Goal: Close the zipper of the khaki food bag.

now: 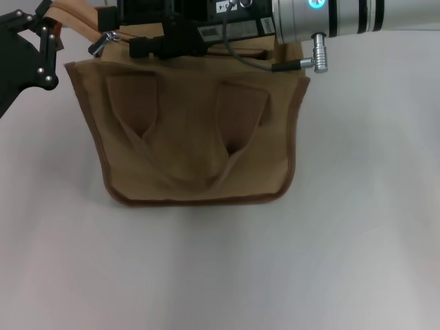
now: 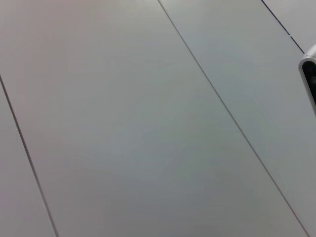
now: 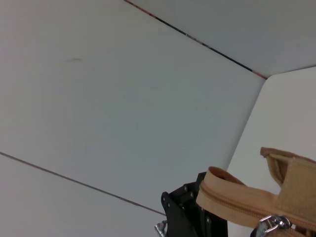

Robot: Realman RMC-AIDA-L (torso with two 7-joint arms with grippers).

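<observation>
The khaki food bag (image 1: 196,148) stands at the middle of the white table, its handles (image 1: 182,180) hanging down its front. The silver slider (image 1: 103,42) sits at the bag's top left corner; it also shows in the right wrist view (image 3: 270,223) on the tan zipper track (image 3: 232,200). My left gripper (image 1: 47,31) is at the top left, shut on the tan end of the zipper track (image 1: 69,14); it also shows in the right wrist view (image 3: 185,212). My right gripper (image 1: 141,47) reaches over the bag's top, just right of the slider.
My right arm's silver forearm (image 1: 357,17) and a cable plug (image 1: 320,51) hang over the bag's top right corner. The white table (image 1: 220,275) spreads in front of the bag. The left wrist view shows grey panels with seams (image 2: 158,123) and a silver-and-black camera at the right edge.
</observation>
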